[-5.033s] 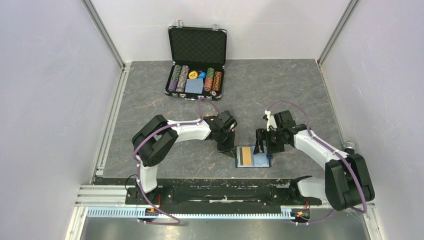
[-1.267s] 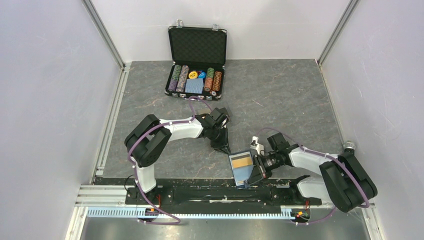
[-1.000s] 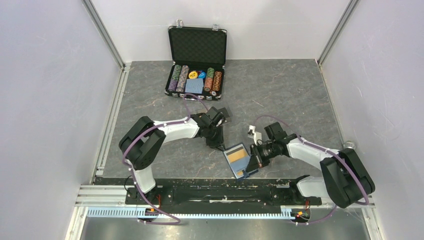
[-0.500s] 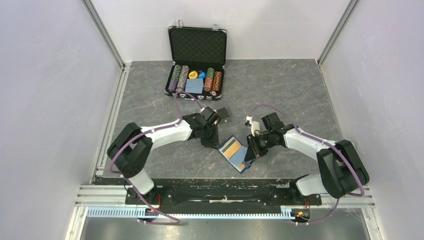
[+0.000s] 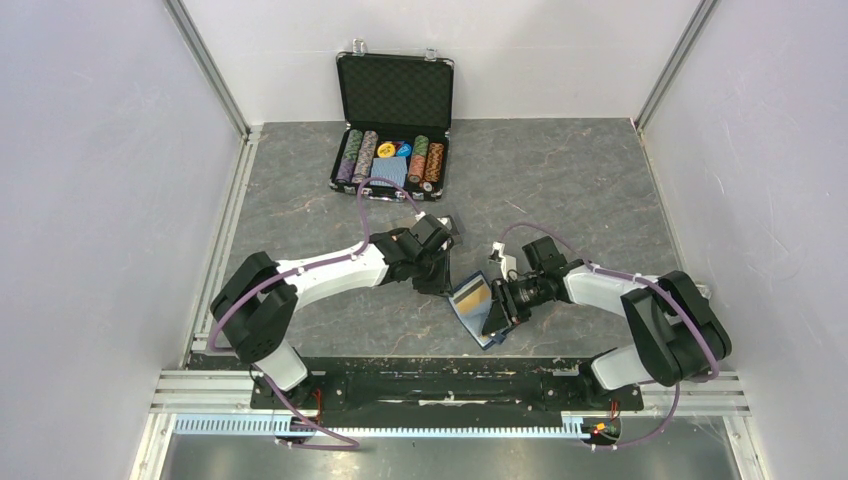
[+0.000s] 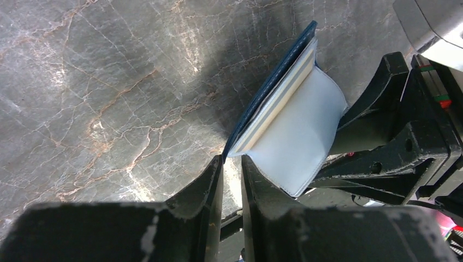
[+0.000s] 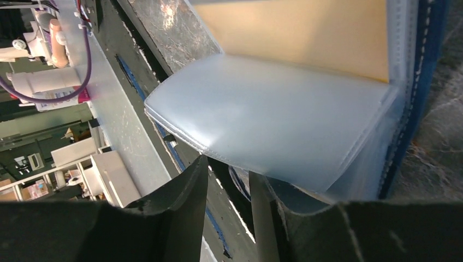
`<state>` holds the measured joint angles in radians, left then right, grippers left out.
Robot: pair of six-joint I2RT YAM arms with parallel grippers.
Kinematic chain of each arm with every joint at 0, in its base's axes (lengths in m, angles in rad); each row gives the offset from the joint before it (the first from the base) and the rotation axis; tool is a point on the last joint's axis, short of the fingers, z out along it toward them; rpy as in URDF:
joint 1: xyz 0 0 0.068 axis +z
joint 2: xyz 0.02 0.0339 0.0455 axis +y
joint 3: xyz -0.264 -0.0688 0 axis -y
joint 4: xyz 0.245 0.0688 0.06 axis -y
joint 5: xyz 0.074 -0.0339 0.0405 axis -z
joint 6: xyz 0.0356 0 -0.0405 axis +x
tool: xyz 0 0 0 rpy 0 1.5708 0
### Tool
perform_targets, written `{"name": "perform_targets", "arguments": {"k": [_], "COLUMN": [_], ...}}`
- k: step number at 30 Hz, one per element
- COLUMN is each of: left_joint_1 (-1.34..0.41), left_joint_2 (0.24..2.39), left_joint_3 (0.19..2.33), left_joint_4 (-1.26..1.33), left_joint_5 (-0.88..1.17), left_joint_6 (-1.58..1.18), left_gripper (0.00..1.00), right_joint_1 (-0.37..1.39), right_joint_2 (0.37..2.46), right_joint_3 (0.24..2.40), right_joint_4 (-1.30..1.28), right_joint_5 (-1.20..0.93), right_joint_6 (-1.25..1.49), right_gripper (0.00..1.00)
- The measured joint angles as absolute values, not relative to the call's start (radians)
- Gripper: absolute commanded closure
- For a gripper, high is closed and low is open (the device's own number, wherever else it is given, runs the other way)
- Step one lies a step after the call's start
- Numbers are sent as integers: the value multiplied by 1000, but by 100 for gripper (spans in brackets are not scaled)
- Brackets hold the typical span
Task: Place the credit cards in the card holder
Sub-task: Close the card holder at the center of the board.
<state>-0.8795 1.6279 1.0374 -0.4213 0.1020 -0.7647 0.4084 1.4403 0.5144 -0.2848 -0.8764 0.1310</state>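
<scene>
The holder (image 5: 478, 308) is tilted up over the table (image 5: 580, 190), with a gold card (image 5: 473, 295) inside. The left gripper (image 6: 232, 164) pinches 1 corner and the right gripper (image 7: 226, 170) is partly open. On so thin a hold, the holder could slip or flop shut. 5 seconds ago it lay flat and open.

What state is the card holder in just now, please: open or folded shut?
Open: the card holder shows a gold card inside from above, and its clear sleeve fans away from the navy cover.

Briefcase (image 5: 392, 130) sits on table (image 5: 560, 180), behind card holder (image 5: 472, 300).
</scene>
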Motion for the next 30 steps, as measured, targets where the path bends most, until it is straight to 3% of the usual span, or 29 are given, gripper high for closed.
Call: {"name": "perform_targets", "arguments": {"k": [10, 13, 20, 30], "left_joint_1": [-884, -884, -884, -859], "left_joint_2": [1628, 1628, 1634, 1780], "left_joint_3": [1040, 1040, 1040, 1052], "left_joint_4": [-442, -439, -429, -394], "left_joint_5": [80, 84, 90, 153], "left_joint_6": [-763, -760, -754, -713], "left_gripper": [83, 84, 56, 47], "right_joint_1": [408, 408, 408, 408], "right_joint_2": [1392, 1356, 1301, 1303], "right_joint_3": [513, 500, 468, 468], "right_joint_4": [-383, -448, -500, -502], "right_joint_5": [-822, -750, -687, -667], "right_joint_6": [138, 145, 180, 194], "right_gripper": [68, 64, 63, 63]}}
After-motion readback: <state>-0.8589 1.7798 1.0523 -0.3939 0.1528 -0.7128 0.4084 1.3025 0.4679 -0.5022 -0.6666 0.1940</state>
